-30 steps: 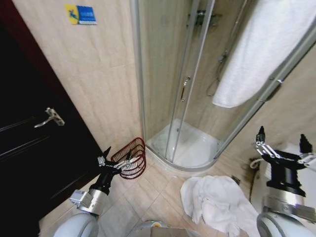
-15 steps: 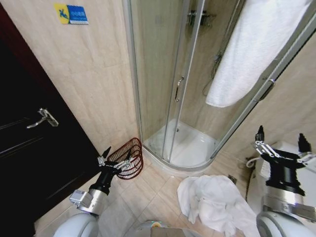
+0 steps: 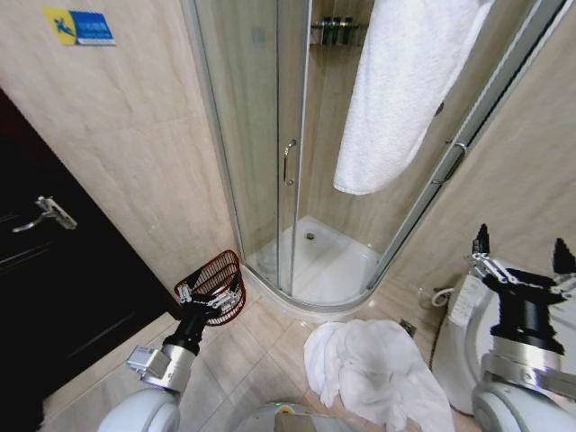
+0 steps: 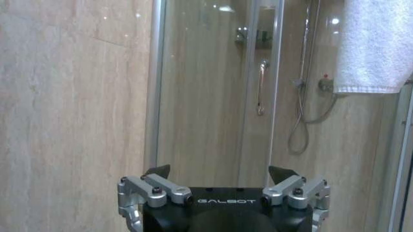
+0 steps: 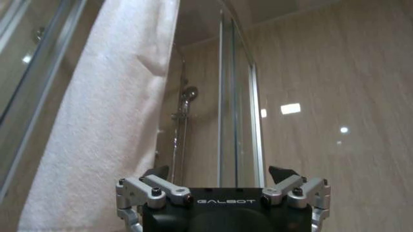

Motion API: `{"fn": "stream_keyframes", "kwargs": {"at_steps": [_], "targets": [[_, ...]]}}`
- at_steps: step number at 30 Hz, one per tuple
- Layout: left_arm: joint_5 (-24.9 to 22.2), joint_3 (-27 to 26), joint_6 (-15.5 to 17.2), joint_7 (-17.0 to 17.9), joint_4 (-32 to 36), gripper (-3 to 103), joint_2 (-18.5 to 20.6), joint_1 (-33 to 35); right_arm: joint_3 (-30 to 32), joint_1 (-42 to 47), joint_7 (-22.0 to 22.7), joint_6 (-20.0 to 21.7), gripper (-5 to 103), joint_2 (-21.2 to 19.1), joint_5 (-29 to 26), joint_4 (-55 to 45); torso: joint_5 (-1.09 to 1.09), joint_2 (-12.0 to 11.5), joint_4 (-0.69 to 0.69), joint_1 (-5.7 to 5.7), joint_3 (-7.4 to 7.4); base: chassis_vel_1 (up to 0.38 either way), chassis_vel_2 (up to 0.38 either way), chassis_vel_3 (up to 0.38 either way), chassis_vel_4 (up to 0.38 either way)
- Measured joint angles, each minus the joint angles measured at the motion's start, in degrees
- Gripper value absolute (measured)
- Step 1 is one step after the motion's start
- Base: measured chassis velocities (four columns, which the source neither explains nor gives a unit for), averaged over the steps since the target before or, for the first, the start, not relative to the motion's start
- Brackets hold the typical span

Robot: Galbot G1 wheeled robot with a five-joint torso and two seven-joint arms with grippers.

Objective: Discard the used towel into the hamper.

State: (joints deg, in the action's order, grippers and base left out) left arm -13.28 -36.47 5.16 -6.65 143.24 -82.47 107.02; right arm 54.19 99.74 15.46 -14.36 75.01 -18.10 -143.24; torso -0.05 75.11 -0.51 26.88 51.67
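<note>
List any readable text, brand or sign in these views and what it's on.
"GALBOT": on the black body of the left end effector, left wrist view.
"GALBOT": on the black body of the right end effector, right wrist view.
Blue and yellow wall sign on the tiled wall, head view: its print is too small to read.
No other text shows.

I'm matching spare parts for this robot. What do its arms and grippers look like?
Both arms end alike: a rounded grey shell, a silver metal wrist collar, then a black body. The left gripper and right gripper have silver bolted linkages with black pointed fingers. White "GALBOT" lettering marks the black body.
</note>
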Motion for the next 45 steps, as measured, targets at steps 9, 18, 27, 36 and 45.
{"fn": "stream_keyframes", "kwargs": {"at_steps": [9,18,27,36,45], "targets": [[0.0,0.0,0.0,0.0,0.0,99,0.0,0.0,1.4,-0.8,0.0,0.5,100,-3.5,-4.8,0.0,0.06,0.0,0.01,0.00,0.00,0.042,0.042,-0.031,0.000],[0.0,0.0,0.0,0.0,0.0,99,0.0,0.0,5.1,-4.6,0.4,2.0,100,-9.3,-10.4,0.0,0.04,0.0,0.02,0.01,0.01,0.033,0.041,0.056,0.071],[0.0,0.0,0.0,0.0,0.0,99,0.0,0.0,7.7,-6.3,2.1,2.3,100,-12.4,-11.5,0.0,0.06,0.0,0.00,0.01,0.01,0.104,0.106,0.087,0.084],[0.0,0.0,0.0,0.0,0.0,99,0.0,0.0,15.1,-8.8,4.1,4.1,100,-18.6,-17.6,0.0,0.06,0.0,0.03,0.01,0.01,0.100,0.103,0.102,0.107],[0.0,0.0,0.0,0.0,0.0,99,0.0,0.0,27.4,-11.3,2.8,5.3,100,-30.1,-27.7,2.9,0.08,0.0,0.00,0.01,0.00,0.000,0.000,0.000,0.000]]}}
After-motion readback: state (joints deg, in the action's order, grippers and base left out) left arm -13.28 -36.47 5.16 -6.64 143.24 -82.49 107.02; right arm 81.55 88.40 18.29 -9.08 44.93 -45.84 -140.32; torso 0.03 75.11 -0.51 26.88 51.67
